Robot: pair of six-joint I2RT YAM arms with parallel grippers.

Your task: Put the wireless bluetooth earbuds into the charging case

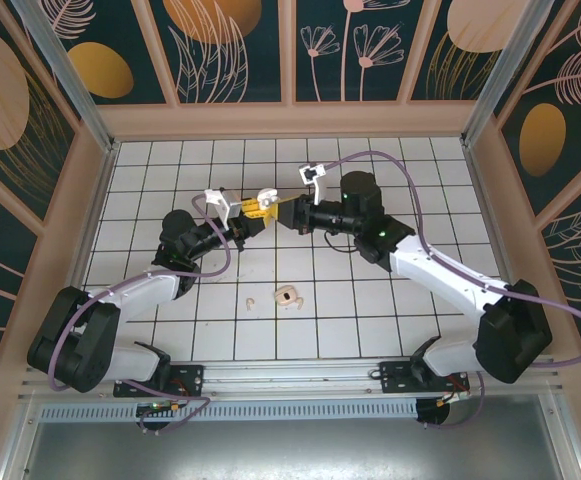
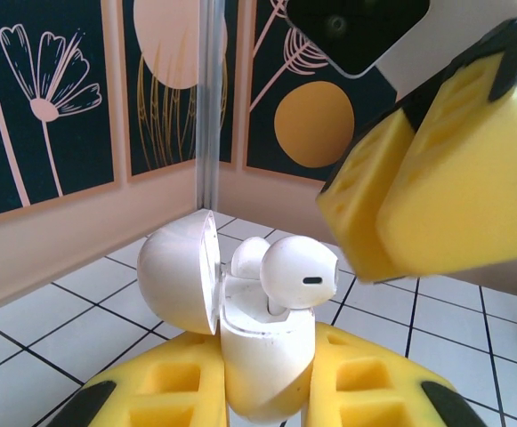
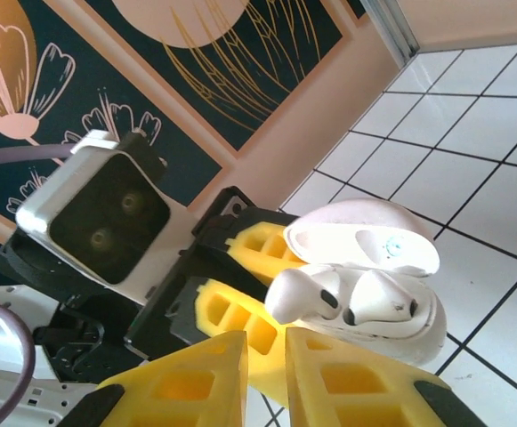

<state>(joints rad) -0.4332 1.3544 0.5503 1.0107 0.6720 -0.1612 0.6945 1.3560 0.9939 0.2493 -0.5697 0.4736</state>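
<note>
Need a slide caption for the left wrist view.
Left gripper grips the open charging case, both earbuds in it; right gripper hovers slightly open alongside.

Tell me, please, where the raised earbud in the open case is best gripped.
Probably by its rounded head, the only part of the earbud standing clear of the charging case; the stem sits down in its socket. Come from above, on the side away from the open lid, which blocks the hinge side.

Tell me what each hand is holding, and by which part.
The left hand grips the charging case by its lower body. The right hand is slightly open and holds nothing.
</note>
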